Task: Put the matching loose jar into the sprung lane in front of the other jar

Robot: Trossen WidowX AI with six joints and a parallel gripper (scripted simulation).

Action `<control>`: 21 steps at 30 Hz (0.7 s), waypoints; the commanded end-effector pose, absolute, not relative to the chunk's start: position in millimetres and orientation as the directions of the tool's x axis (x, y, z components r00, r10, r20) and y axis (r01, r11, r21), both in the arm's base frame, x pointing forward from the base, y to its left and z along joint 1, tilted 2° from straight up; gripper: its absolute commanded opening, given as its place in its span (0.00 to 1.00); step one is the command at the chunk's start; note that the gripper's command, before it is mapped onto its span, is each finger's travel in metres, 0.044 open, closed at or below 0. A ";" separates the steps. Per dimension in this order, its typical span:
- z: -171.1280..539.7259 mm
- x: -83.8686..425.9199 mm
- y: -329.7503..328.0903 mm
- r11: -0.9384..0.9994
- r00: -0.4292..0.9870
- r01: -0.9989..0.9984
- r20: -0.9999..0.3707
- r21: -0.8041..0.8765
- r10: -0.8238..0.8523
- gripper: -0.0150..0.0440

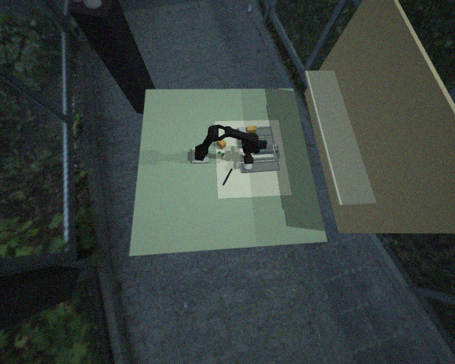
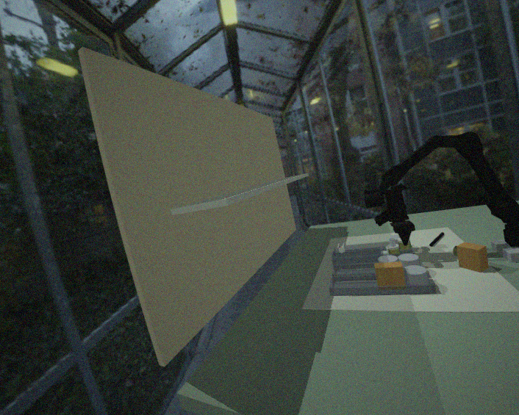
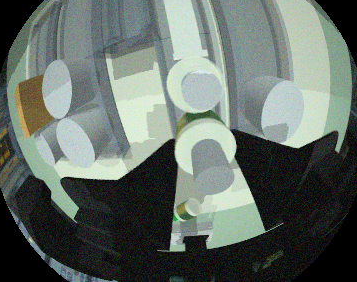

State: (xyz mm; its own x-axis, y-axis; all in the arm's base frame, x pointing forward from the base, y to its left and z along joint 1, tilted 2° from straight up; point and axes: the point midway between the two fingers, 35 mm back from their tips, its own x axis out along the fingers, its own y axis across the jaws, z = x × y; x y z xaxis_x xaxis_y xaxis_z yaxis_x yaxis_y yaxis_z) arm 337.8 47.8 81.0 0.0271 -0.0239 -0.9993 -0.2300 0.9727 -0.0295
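Note:
My gripper [image 1: 248,159] [image 2: 405,242] [image 3: 203,140] is shut on a jar with a wide white lid and grey knob [image 3: 183,149]; its olive-green body shows beyond the lid and in the exterior view. A like-topped jar [image 3: 175,91] stands directly behind it in the sprung lane, in front of the white pusher [image 3: 184,25]. The two lids look very near or touching. The held jar is at the lane's front end and looks upright; its base, the lane floor under it and the low front stop are hidden. Another small brown-and-green jar [image 3: 185,210] [image 1: 221,153] lies on the table, towards the arm's base.
Grey cylinders [image 3: 57,88] [image 3: 76,143] [image 3: 282,109] stand in the lanes on either side. One orange box [image 1: 251,129] [image 2: 389,275] stands at an outer lane; another [image 1: 221,144] [image 2: 473,256] stands before the lanes. A black stick [image 1: 227,176] [image 2: 437,239] lies on the mat.

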 end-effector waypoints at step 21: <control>85.8 349.8 50.4 0.974 0.065 -0.223 -0.998 -0.031 -0.017 0.25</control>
